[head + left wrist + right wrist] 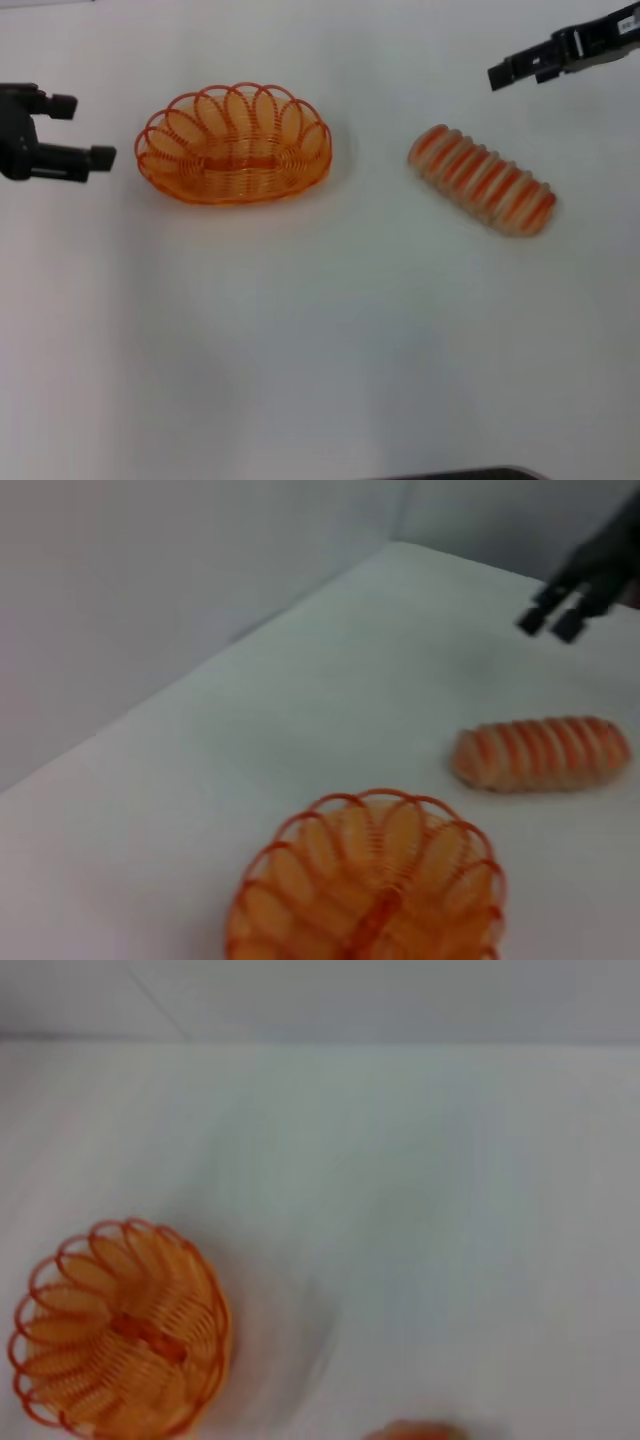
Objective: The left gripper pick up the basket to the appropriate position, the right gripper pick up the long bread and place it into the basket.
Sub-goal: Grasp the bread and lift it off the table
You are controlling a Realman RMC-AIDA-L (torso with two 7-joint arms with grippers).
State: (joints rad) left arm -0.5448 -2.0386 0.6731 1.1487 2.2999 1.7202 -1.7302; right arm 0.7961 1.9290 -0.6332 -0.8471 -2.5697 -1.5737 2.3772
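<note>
Here's the basket (pixel 234 146), sitting flat on the white table (pixel 320 340), left of centre and toward the far side, its looped orange rim all the way round and nothing inside it. Out to its right, well apart, lies the long bread (pixel 482 179), striped side up, angled so its left end points farther away and its right end comes nearer. Bare table between the two.

Over on the far left edge, the left gripper (pixel 84 128) sits just beside the basket's left end, not touching it, its two prongs spread wide apart, one farther back and one nearer, holding nothing. Up in the far right corner, the right gripper (pixel 512 71) hangs beyond the bread and apart from it, fingers pointing left toward the middle. In the left wrist view that gripper (pixel 552 621) shows two dark fingertips with a narrow gap between them, and nothing in its grasp.

That same view has the basket (pixel 370 890) close by and the bread (pixel 543 752) beyond it. The right wrist view catches the basket (pixel 120 1335) and just a sliver of the bread (pixel 415 1432) at the frame edge.
</note>
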